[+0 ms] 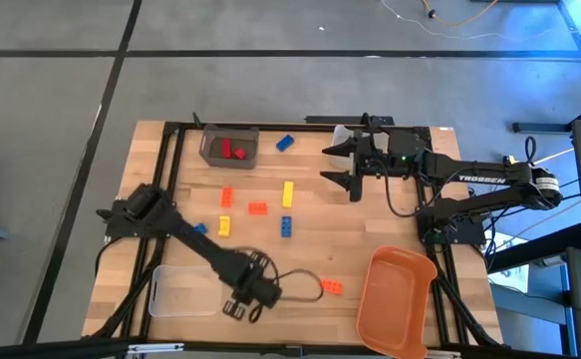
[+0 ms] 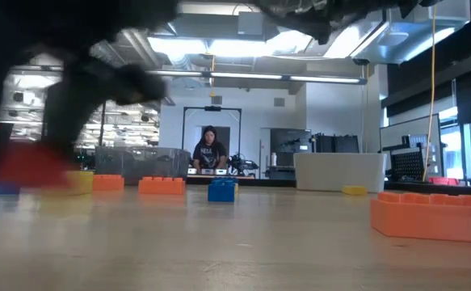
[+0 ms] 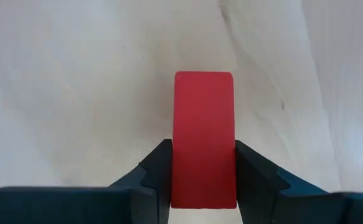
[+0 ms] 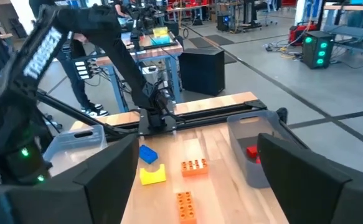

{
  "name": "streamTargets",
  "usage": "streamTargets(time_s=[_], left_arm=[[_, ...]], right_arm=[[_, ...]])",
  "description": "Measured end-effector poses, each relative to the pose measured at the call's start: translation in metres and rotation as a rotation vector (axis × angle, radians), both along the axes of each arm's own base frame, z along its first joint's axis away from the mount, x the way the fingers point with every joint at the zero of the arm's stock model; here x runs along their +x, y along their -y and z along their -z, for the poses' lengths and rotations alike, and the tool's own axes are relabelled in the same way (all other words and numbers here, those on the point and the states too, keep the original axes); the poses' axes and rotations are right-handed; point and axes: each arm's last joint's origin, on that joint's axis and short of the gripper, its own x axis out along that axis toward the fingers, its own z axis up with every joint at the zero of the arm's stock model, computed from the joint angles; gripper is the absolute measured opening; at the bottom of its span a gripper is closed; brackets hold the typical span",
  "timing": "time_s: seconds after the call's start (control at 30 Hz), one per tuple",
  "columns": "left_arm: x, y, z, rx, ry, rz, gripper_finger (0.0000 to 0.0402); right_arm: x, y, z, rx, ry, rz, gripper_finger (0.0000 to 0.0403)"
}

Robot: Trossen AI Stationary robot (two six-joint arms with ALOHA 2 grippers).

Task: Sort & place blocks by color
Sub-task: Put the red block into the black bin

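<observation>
Bricks are lying scattered across my wooden table [image 1: 310, 239] in the overhead picture: two red ones sitting inside the dark bin [image 1: 229, 147] at the far edge, a blue one [image 1: 285, 143] just beside that bin, orange, yellow and blue ones [image 1: 286, 226] spread over the middle, and one orange brick [image 1: 331, 286] resting near the orange bin [image 1: 395, 302] at the near edge. My left gripper [image 1: 242, 299] is reaching down near the front edge, beside the clear bin [image 1: 181, 290], while my right gripper [image 1: 344, 163] is hovering over the far side with its fingers spread wide. From table height, I am seeing a blurred red brick [image 2: 31, 166] at the far left under a dark blurred arm, then yellow, orange and blue studded bricks in a row, and a large orange brick [image 2: 431, 217] close by on the right; a person [image 2: 209, 149] is sitting in the room behind. Through my left wrist, I am pinching a smooth red brick [image 3: 203, 146] between both fingertips [image 3: 156, 174], its long side pointing away over the pale wood. Through my right wrist, my spread fingers [image 4: 106, 177] are framing a blue, a yellow and two orange bricks [image 4: 193, 166], with the dark bin holding a red piece.
</observation>
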Motion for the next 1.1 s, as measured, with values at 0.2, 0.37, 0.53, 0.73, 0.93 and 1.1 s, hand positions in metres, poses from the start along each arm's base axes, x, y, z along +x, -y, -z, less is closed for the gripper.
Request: streamTargets(time_s=[0.2, 0.37, 0.53, 0.73, 0.93, 1.1], left_arm=[[-0.001, -0.056, -0.053, 0.016, 0.086, -0.080, 0.0117], [-0.018, -0.121, -0.106, 0.056, 0.297, -0.259, 0.0117], [-0.059, -0.187, -0.147, 0.041, 0.641, -0.472, 0.0117], [-0.109, -0.236, -0.154, -0.082, 1.112, -0.590, 0.0117], [-0.130, -0.253, -0.130, -0.262, 1.389, -0.618, 0.0117], [-0.132, -0.251, -0.114, -0.362, 1.411, -0.591, 0.0117]], right_arm=[[0.000, 0.000, -0.001, -0.018, 0.003, 0.009, 0.0327], [0.000, 0.000, 0.000, -0.015, -0.002, 0.009, 0.0327], [0.000, 0.000, 0.000, -0.009, -0.003, 0.009, 0.0327], [0.000, 0.000, 0.000, 0.004, 0.002, 0.012, 0.0327], [0.000, 0.000, -0.001, 0.047, 0.010, 0.028, 0.0327], [0.000, -0.001, -0.001, 0.116, 0.021, 0.016, 0.0327]])
